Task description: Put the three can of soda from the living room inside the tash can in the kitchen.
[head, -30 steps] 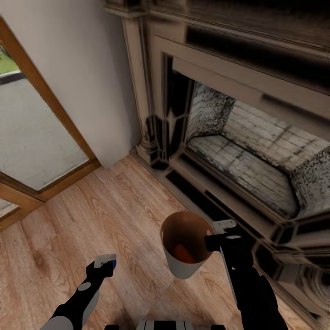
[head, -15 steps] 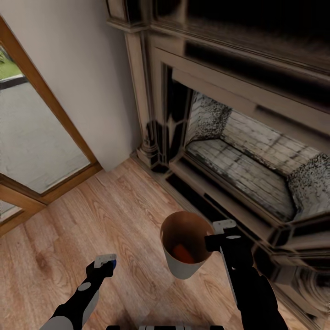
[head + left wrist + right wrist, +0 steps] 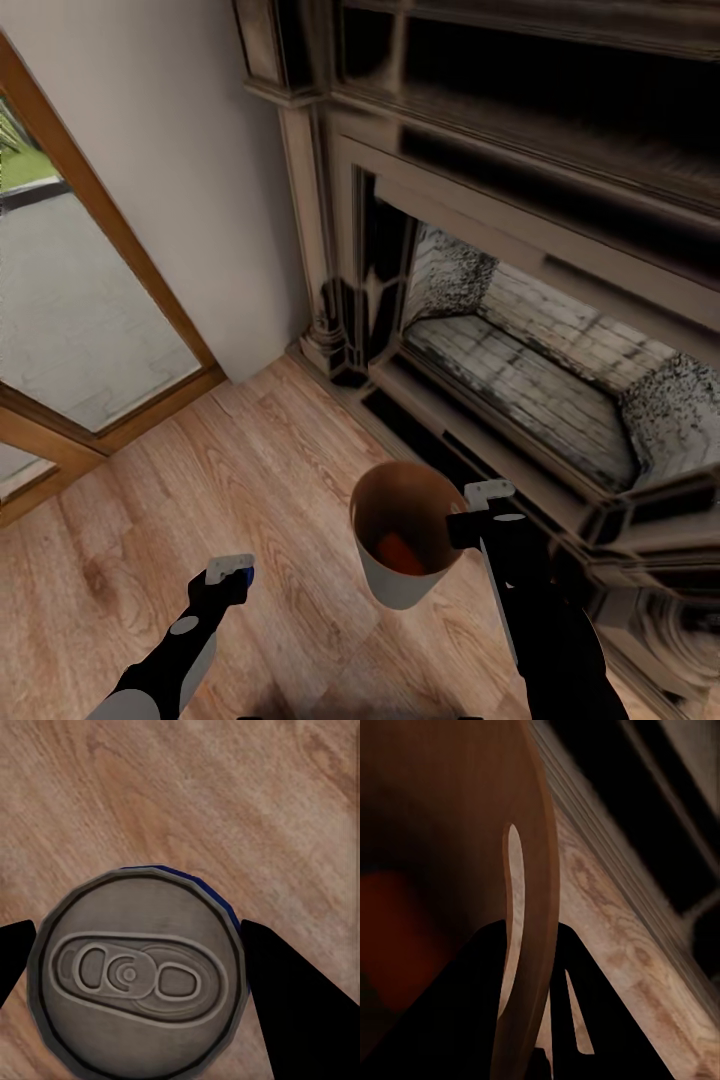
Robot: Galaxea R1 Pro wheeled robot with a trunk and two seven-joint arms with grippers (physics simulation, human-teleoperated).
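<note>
Brown-lined tash can (image 3: 405,585) holds orange can (image 3: 400,552) | right tool (image 3: 478,510) pinches rim | left tool (image 3: 229,571) clamps blue can (image 3: 139,971)

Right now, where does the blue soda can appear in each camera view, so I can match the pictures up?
Head view: blue can low and left of centre, held in the left gripper above the wood floor.
Left wrist view: its silver top faces the camera between the two dark fingers.
Right wrist view: not in it.
Shared landmark: the wood floor.
</note>
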